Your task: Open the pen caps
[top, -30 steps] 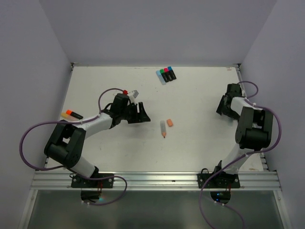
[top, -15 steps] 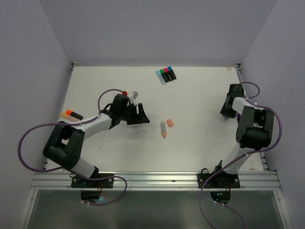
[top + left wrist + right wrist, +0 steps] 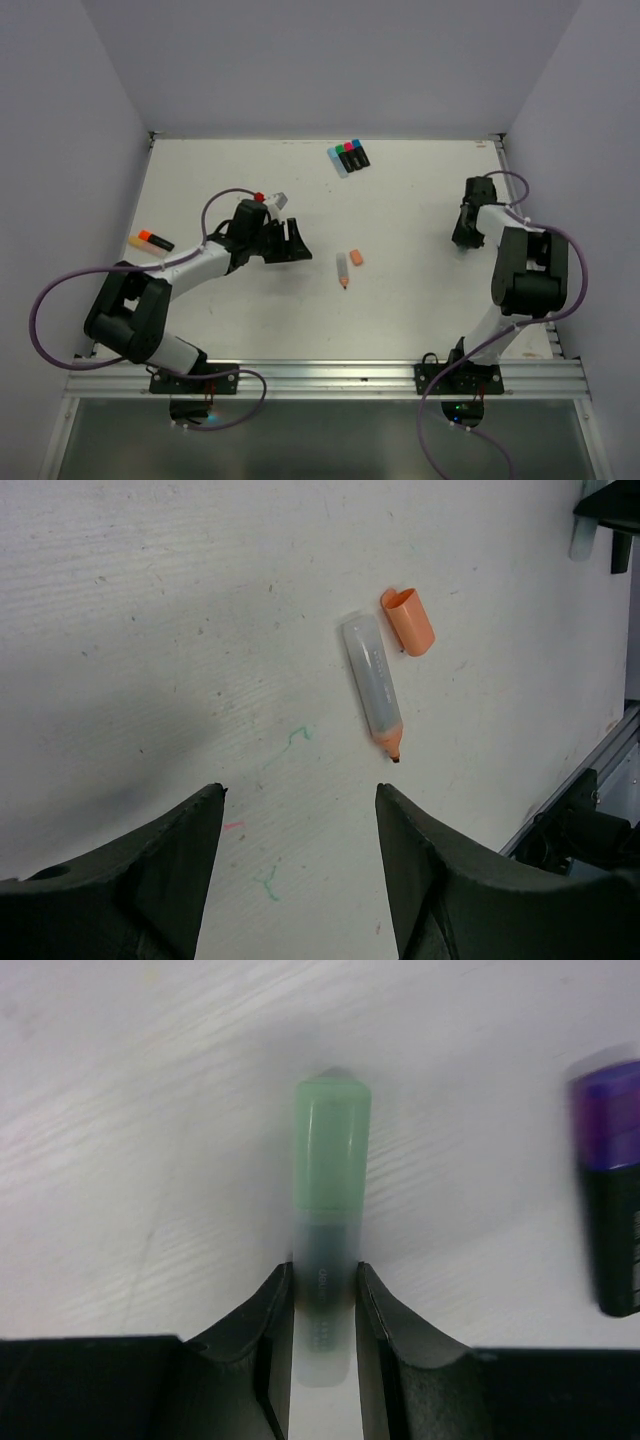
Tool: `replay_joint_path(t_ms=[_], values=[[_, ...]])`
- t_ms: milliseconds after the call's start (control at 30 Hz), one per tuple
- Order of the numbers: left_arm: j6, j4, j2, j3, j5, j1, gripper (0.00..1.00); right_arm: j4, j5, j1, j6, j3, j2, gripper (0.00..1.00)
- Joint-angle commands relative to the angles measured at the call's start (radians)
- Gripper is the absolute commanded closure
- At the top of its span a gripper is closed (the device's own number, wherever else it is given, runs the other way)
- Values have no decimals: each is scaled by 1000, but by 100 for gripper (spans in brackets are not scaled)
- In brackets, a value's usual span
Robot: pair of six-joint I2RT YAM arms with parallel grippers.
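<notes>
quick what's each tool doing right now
left tool: open, holding nothing
right tool: closed on the body of the green-capped pen

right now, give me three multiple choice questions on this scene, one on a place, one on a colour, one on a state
1. Where does the loose orange cap lie?
A) beside the uncapped pen
B) on its tip
C) under it

2. What colour caps the highlighter held by the right fingers?
A) purple
B) green
C) orange

3. How do the left fingers stand?
A) open, empty
B) shut on a cap
C) shut on a pen

Answers:
1 A, the left wrist view shows the cap next to the pen's blunt end.
2 B, the right wrist view shows a green cap ahead of the fingers pinching the body.
3 A, a wide gap with nothing between them.
</notes>
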Motion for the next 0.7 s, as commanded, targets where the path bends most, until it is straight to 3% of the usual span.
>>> replay_joint_path(t_ms=[0, 467, 667], values=[[2, 29, -51, 0, 12, 3, 35, -84, -21, 118, -7, -21, -105, 100], [-142, 299, -86, -23, 202, -11, 44, -64, -395, 326, 25, -115, -404, 100], [-205, 370, -39, 6, 216, -63, 44, 14, -492, 500, 13, -179, -475, 100]])
